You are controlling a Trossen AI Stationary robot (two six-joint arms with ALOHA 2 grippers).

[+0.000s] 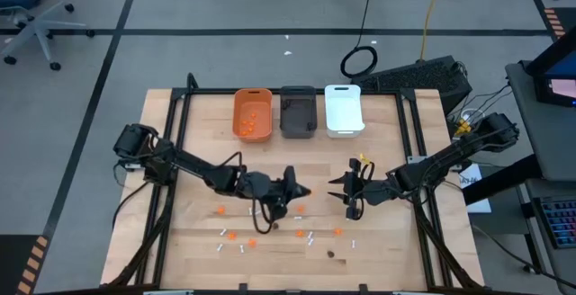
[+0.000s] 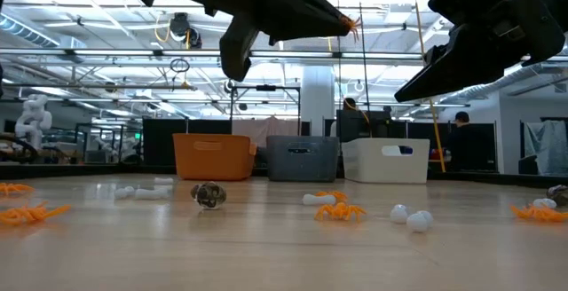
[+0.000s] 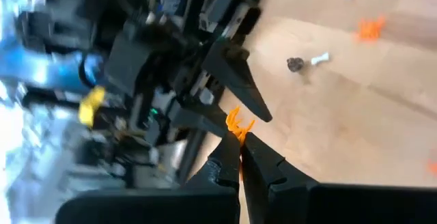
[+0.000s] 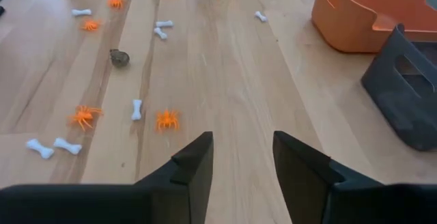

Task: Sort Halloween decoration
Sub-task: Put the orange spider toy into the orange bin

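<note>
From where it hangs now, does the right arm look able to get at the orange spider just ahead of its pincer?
Probably yes. The right pincer is open and empty, and the orange spider lies on bare wood just ahead, with only a white bone beside it.

I see pale wood tabletop (image 1: 387,241) w/ orange spiders (image 4: 166,119), white bones (image 4: 136,108), dark lump (image 4: 119,58); bins orange (image 1: 253,113), dark grey (image 1: 298,111), white (image 1: 343,109).
</note>
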